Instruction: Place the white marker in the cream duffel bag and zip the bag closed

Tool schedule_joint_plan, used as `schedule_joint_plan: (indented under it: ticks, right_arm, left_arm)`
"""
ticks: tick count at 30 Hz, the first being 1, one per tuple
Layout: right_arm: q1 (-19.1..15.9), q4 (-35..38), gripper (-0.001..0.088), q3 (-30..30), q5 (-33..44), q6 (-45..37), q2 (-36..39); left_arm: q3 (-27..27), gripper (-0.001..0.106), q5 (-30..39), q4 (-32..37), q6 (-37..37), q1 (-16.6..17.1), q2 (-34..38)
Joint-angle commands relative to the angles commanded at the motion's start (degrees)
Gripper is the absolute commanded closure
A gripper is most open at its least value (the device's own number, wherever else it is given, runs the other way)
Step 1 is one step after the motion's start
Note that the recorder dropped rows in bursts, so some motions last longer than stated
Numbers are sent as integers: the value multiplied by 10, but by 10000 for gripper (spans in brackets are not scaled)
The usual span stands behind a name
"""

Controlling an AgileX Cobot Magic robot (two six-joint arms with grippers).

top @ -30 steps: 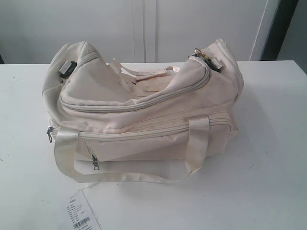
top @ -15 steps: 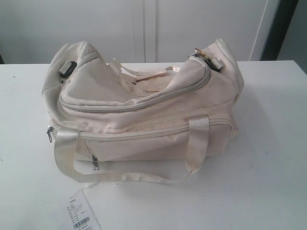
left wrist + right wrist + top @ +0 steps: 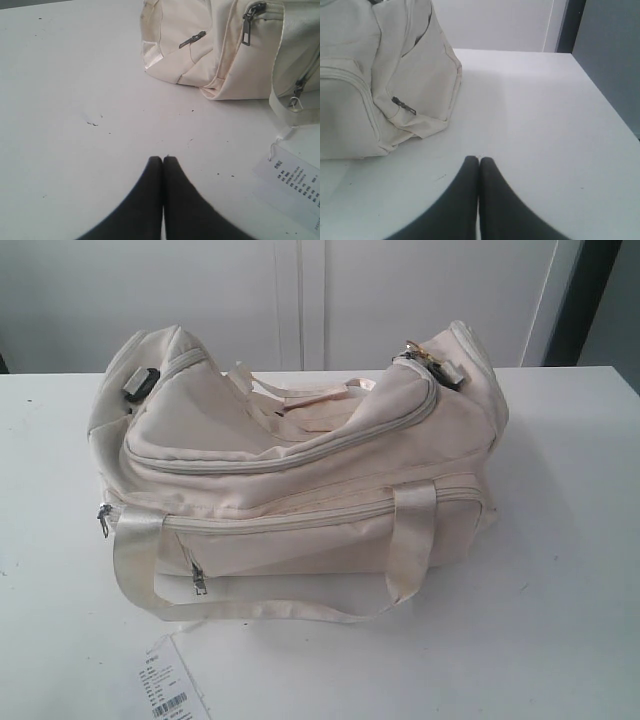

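On the table the cream duffel bag lies unmoved.

Exterior looks down on the cream duffel bag; both wrist cameras skim the surface, catching opposite bag ends.

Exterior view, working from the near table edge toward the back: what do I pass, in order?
White barcode-printed paper tag → looped cream webbing handle lying on the table → large soft cream fabric duffel bag → white panelled wall behind the table.
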Motion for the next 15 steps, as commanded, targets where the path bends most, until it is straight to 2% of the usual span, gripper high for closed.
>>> schedule_joint_plan:
  ticks: [15]
  right_arm:
    - [0, 2, 868, 0, 14, -1, 0]
  left_arm:
    - [0, 1053, 0, 0, 0, 0, 0]
